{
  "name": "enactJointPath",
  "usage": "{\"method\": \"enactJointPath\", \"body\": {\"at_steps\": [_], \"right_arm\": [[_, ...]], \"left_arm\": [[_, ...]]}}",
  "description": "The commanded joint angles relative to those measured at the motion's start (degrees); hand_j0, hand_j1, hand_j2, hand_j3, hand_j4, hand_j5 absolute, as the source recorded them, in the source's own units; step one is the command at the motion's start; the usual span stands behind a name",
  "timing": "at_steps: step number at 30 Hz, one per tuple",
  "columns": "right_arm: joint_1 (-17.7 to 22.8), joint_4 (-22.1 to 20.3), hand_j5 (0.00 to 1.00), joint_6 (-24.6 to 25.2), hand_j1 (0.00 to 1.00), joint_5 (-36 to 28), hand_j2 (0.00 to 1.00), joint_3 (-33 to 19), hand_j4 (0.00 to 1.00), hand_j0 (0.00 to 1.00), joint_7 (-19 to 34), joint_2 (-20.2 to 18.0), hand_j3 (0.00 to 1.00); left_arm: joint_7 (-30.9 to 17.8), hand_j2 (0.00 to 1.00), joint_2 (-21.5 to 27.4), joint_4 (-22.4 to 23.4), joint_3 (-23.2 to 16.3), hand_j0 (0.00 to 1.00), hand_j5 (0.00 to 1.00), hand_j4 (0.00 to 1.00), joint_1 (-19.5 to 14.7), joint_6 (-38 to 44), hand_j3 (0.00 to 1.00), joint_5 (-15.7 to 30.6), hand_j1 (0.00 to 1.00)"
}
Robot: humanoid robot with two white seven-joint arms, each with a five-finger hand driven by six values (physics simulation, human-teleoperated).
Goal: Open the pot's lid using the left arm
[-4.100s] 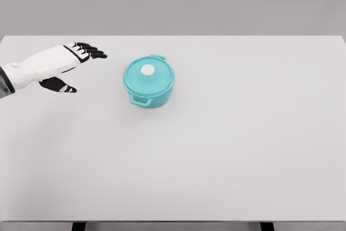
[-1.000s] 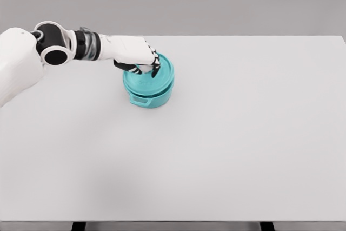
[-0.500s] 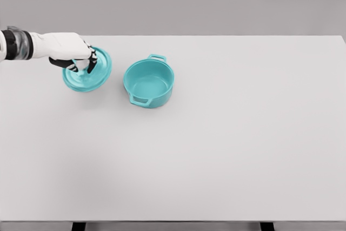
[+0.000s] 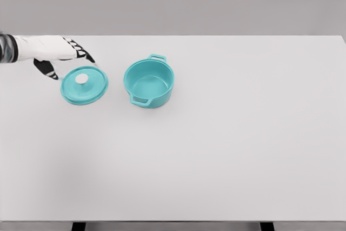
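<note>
The teal pot (image 4: 149,83) stands uncovered on the white table (image 4: 227,133), left of centre, with its inside showing. Its teal lid (image 4: 84,85) with a white knob lies flat on the table to the pot's left. My left hand (image 4: 65,58) hovers just above and behind the lid at the far left, fingers spread and holding nothing. The right arm does not show.
The table's far edge runs just behind the hand and the pot. Two dark table legs show at the bottom edge.
Half a second ago my left hand held the tilted lid above the table. Now the lid lies flat on the table and the hand has let go and drawn back to the left.
</note>
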Motion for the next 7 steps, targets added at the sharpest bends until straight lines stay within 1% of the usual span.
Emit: {"method": "enactJointPath", "body": {"at_steps": [1,2,3,7], "right_arm": [[0.00,-0.01,1.00,-0.01,1.00,0.00,1.00,0.01,1.00,1.00,0.03,-0.01,1.00],[0.00,-0.01,1.00,-0.01,1.00,0.00,1.00,0.01,1.00,1.00,0.03,-0.01,1.00],[0.00,-0.01,1.00,-0.01,1.00,0.00,1.00,0.01,1.00,1.00,0.03,-0.01,1.00],[0.00,-0.01,1.00,-0.01,1.00,0.00,1.00,0.01,1.00,1.00,0.03,-0.01,1.00]], "left_arm": [[0.13,1.00,0.24,7.58,0.92,1.00,1.00,1.00,0.00,0.11,1.00,7.38,1.00],[0.22,1.00,0.24,9.87,0.92,1.00,1.00,1.00,0.09,0.11,1.00,7.56,1.00],[0.22,1.00,0.24,10.40,0.83,1.00,1.00,1.00,0.35,0.11,1.00,7.48,1.00],[0.22,1.00,-0.02,10.40,0.83,1.00,1.00,1.00,0.70,0.11,1.00,7.48,1.00]]}}
